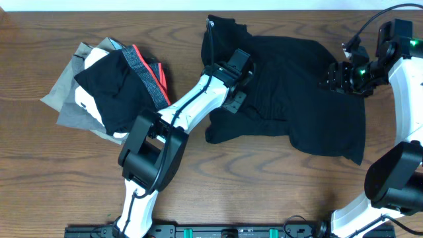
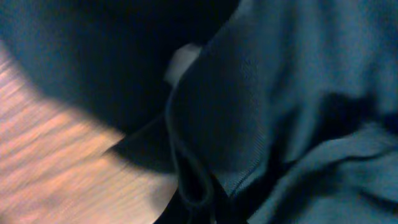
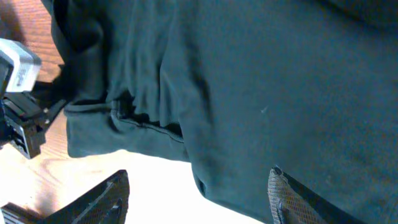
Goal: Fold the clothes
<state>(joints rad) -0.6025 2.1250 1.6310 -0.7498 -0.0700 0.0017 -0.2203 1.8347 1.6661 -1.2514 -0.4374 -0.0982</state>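
Note:
The black shirt (image 1: 297,99) lies crumpled and spread over the centre-right of the wooden table, its small white logo (image 1: 211,25) at the far left corner. My left gripper (image 1: 234,86) is down on the shirt's left part. Its wrist view is filled with bunched dark fabric (image 2: 292,93), and a hem runs into the closed jaws (image 2: 208,208). My right gripper (image 1: 332,76) is at the shirt's right edge. Its fingers (image 3: 199,199) are open, above the shirt.
A pile of other clothes (image 1: 112,82), grey and black with a red and grey waistband, lies at the left of the table. Bare wood (image 1: 264,178) shows in front of the shirt. The left arm's head (image 3: 18,106) appears at the left of the right wrist view.

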